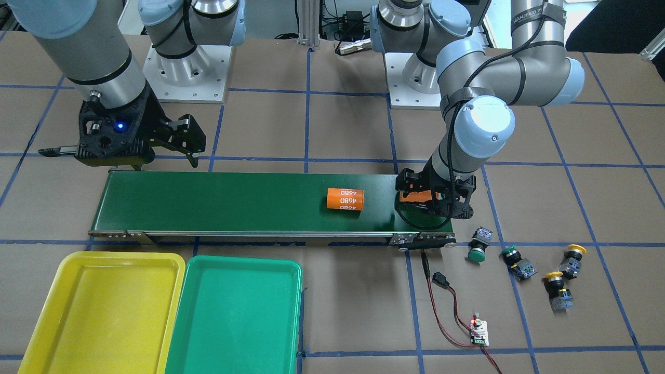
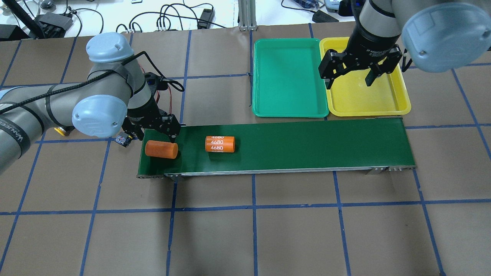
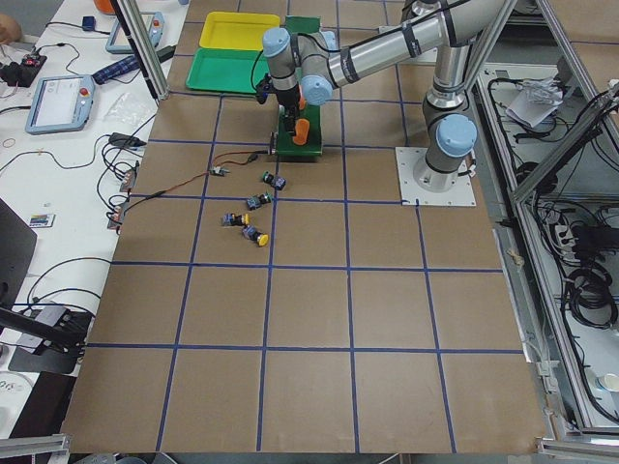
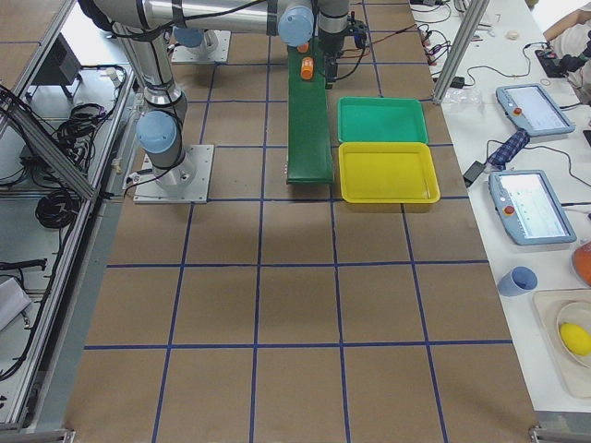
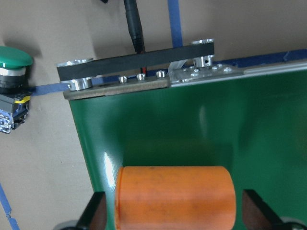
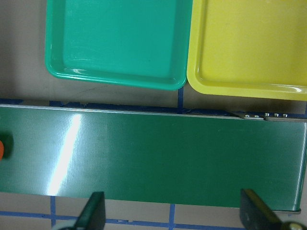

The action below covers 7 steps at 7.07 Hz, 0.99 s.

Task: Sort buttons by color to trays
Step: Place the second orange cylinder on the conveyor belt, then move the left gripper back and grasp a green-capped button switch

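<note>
Four buttons lie on the brown table beyond the belt's end: two green-capped and two yellow-capped. One green button shows in the left wrist view. The yellow tray and the green tray sit side by side, with nothing in them. My left gripper is open, its fingers either side of a plain orange cylinder at the belt's end. My right gripper hangs open near the yellow tray, holding nothing.
A long dark-green conveyor belt runs between the trays and the robot. A second orange cylinder marked 4680 lies on it. A small circuit board with red and black wires sits near the buttons.
</note>
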Tool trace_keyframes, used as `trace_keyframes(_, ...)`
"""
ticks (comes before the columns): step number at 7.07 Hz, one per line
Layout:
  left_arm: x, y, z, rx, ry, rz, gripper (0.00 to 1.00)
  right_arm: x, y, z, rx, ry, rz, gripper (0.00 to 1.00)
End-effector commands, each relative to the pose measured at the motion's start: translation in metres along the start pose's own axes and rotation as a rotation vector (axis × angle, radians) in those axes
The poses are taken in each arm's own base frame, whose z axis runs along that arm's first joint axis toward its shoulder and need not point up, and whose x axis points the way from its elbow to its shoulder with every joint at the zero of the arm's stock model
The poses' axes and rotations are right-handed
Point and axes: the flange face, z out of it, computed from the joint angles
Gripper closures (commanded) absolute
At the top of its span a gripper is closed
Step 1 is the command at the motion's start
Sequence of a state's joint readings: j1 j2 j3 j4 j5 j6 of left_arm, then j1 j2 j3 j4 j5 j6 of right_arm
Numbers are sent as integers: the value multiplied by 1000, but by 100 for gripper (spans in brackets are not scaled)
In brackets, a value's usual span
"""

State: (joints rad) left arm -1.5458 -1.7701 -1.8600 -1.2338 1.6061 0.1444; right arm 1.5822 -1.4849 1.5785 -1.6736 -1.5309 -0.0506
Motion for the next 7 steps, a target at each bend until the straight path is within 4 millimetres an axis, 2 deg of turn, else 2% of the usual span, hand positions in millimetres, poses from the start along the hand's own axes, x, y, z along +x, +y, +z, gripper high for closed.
trace_keyframes(1,-18,-3,-22,43,-12,-18,0,0,0,1,-1,0,1,0)
trace_keyframes(2,-56,-14,-25,59,-1,-65,0,0,0,0,0,0,1,0)
trace_keyframes(3,-103,-24,-22,79,-3,16,0,0,0,1,-1,0,1,0)
trace_keyframes(4,-131,-31,-12,111,-23,89,0,1,0,0,0,0,2,0)
trace_keyframes(5,-150,-36,3,109,-27,173,0,0,0,1,-3,0,1,0)
trace_keyframes(7,-158,-54,33,128,-38,219,0,0,0,0,0,0,1,0)
